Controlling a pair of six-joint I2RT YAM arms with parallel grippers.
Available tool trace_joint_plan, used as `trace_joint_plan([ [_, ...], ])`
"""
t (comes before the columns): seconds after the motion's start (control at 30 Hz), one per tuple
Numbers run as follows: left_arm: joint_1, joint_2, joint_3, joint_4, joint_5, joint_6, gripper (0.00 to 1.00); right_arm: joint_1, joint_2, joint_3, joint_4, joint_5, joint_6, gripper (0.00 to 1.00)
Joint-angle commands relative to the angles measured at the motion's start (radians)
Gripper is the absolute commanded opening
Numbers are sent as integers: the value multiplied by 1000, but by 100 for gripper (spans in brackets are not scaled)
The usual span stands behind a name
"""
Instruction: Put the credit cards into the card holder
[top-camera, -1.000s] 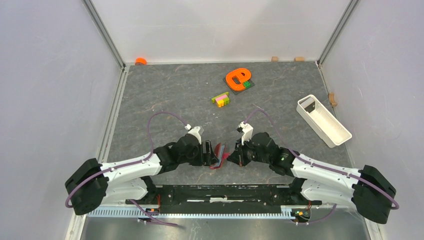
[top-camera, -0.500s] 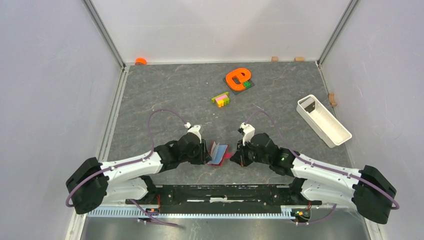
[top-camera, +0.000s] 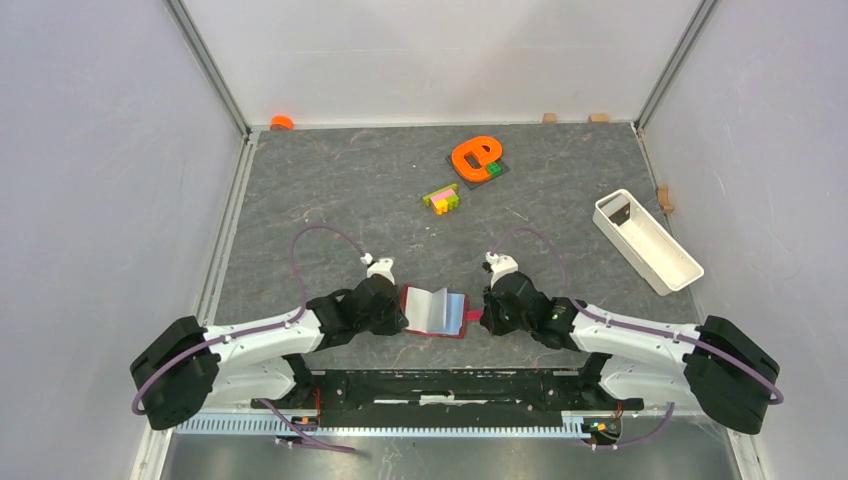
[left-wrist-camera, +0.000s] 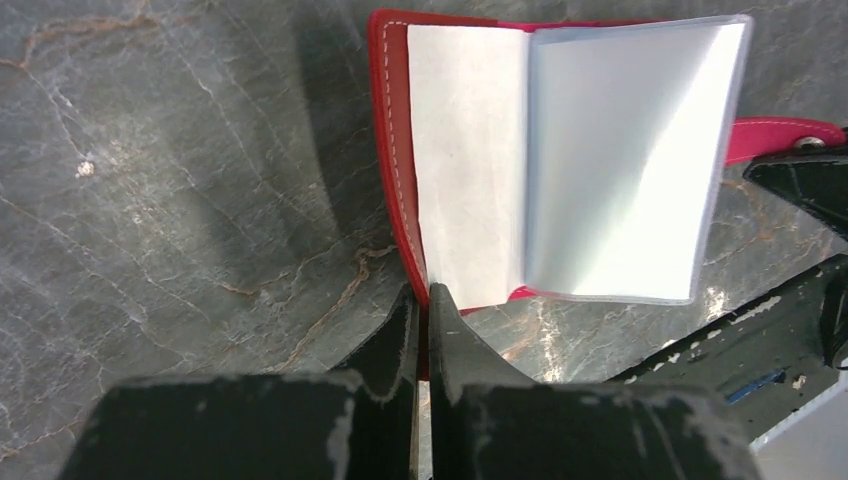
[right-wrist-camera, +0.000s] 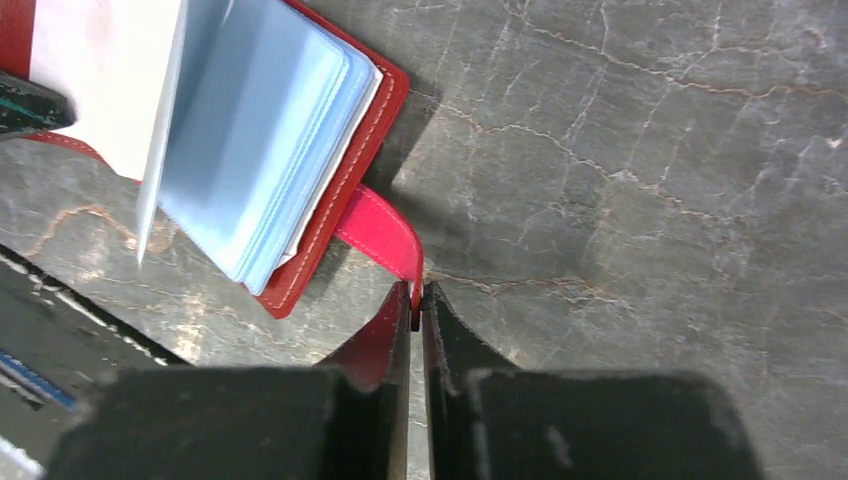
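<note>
The left tool (left-wrist-camera: 420, 300) was pinched shut on the left edge of the red cover of the card holder (top-camera: 435, 312). The holder lay open on the grey counter (top-camera: 330, 200) between the two arms, its pale-blue sleeves fanned up. The right tool (right-wrist-camera: 418, 298) was clamped narrow on the end of the red snap tab (right-wrist-camera: 385, 235) at the holder's right side. Farther back sat multicoloured toy bricks (top-camera: 441, 198), and well to the right a white oblong tray (top-camera: 647, 243).
</note>
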Motion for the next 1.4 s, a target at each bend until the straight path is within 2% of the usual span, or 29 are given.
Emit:
trace_joint_plan([
  [0.0, -2, 25, -40, 59, 3, -48, 2, 5, -16, 30, -44, 77, 8, 23],
  [0.13, -2, 18, -68, 92, 15, -74, 2, 5, -86, 81, -91, 84, -1, 48],
  [0.2, -2, 11, -74, 98, 23, -78, 2, 6, -124, 105, -92, 63, -15, 56],
  [0.27, -2, 2, -76, 98, 24, -80, 2, 5, -157, 117, -64, 26, -23, 59],
  [0.4, -2, -7, -87, 103, 25, -83, 2, 5, -184, 106, 50, -68, -22, 55],
  [0.5, -1, -4, -97, 117, 33, -89, 2, 6, -135, 90, 145, -132, 5, 52],
  [0.67, -2, 0, -101, 127, 45, -95, 2, 4, -32, 52, 291, -220, 66, 53],
  [0.97, -2, -2, -106, 135, 54, -97, 2, 4, 88, 53, 332, -220, 77, 57],
  [1.37, -2, 10, -118, 165, 75, -95, 2, 10, 238, 118, 481, -346, 92, 56],
])
